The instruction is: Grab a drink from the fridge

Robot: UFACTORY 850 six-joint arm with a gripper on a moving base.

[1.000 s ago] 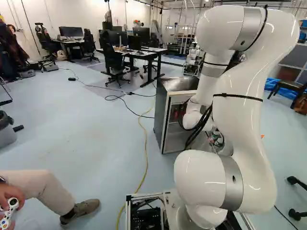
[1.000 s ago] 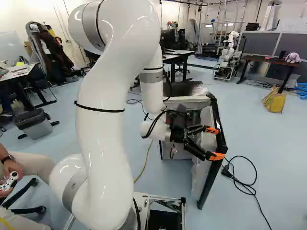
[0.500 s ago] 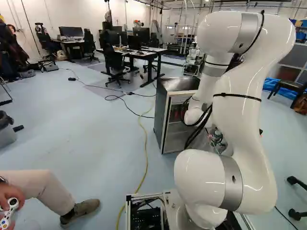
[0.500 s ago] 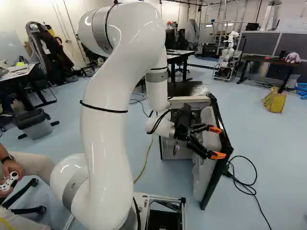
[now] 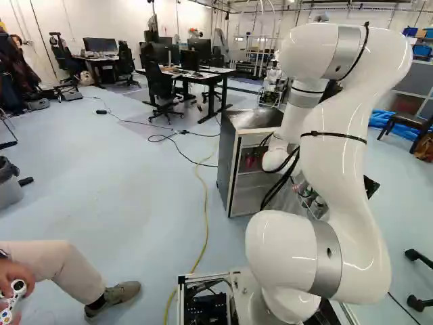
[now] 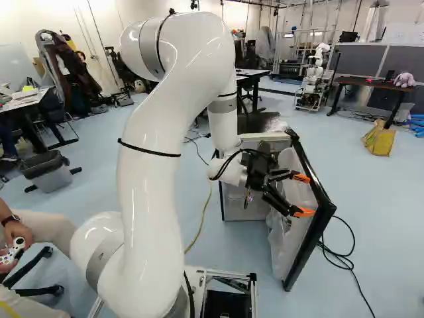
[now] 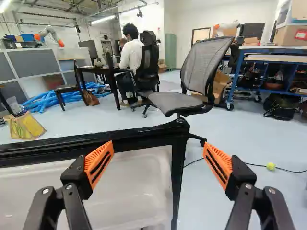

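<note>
Had the gripper [image 7: 158, 147] hanging right at the free edge of the open fridge door [image 6: 324, 208], fingers spread wide and clamped on nothing, top corner of the door just ahead and between them. Couldn't swear to the drinks, mostly hidden behind the arm [image 6: 146, 192], but made out maybe red cans [image 5: 250, 161] on a shelf inside the fridge [image 5: 229, 162], plus a few containers [image 5: 312, 196] in the door rack. So, needed to get from the door over to the shelves, and saw plenty of ways to botch that. Worried most about a finger hooking the door frame on the swing inward, dragging the door back across the opening. Could also have shoved too hard outward, strained the hinge, even rocked the whole fridge and rattled stuff out of the rack. Didn't love the black cables [image 5: 279, 186] looping loose off the wrist either (always the cables, right?), easy to snag on a shelf or door corner. Also risked rolling the base onto the yellow cable [image 5: 205, 210] nearby. Would've backed clear of the door first, then gone in slowly.
</note>
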